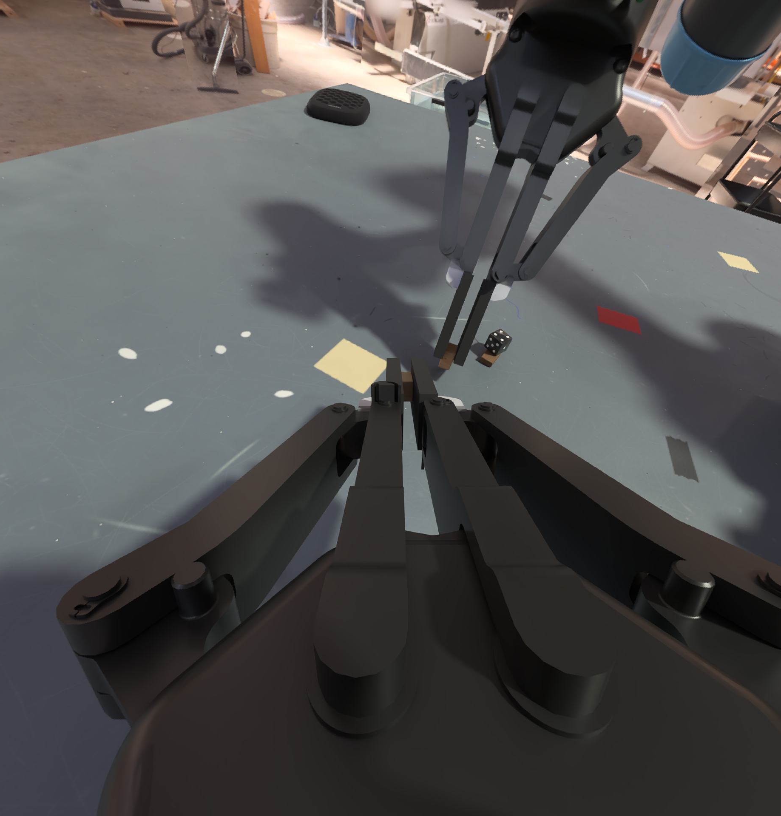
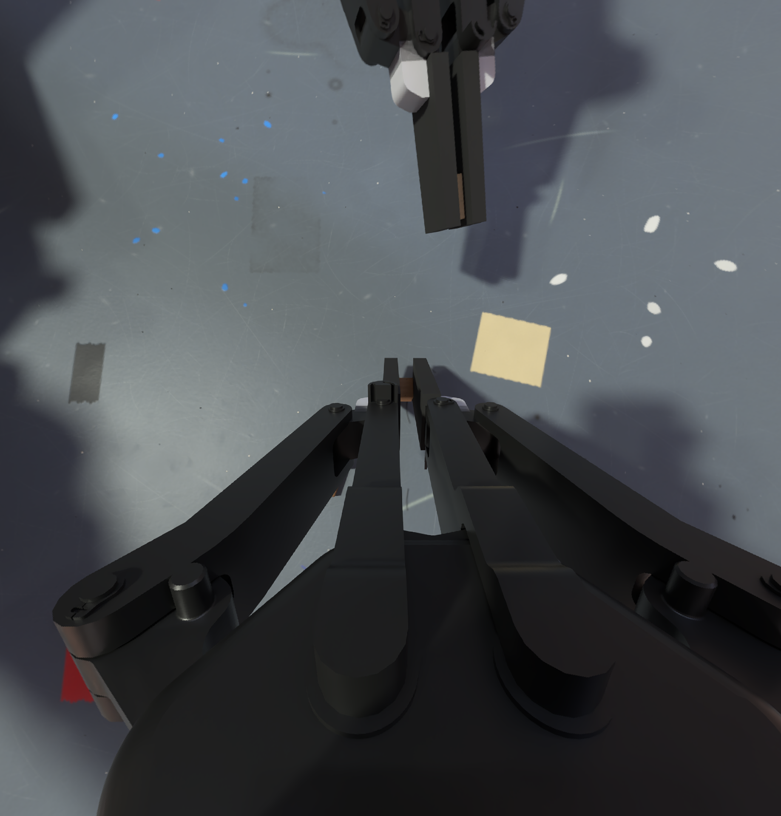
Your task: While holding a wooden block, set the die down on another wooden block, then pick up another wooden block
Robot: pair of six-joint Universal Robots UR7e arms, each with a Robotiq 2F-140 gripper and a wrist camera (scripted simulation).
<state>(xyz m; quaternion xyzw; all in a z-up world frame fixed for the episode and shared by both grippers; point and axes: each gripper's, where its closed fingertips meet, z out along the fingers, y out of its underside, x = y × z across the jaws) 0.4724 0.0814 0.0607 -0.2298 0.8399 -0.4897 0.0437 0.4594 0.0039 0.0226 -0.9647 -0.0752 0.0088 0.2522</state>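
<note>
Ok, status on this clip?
Left gripper shut on wooden block. Right gripper shut on second block. Die sits on third block. Nothing obstructing.

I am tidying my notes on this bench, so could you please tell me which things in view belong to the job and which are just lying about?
Job:
- left gripper, shut on a wooden block
- right gripper, shut on another block
- die resting on a third block

Lying about:
- black speaker
- yellow patch, red patch, grey tape on the table

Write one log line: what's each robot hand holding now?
left gripper: shut on wooden block | right gripper: shut on second block | die: atop third block
</note>
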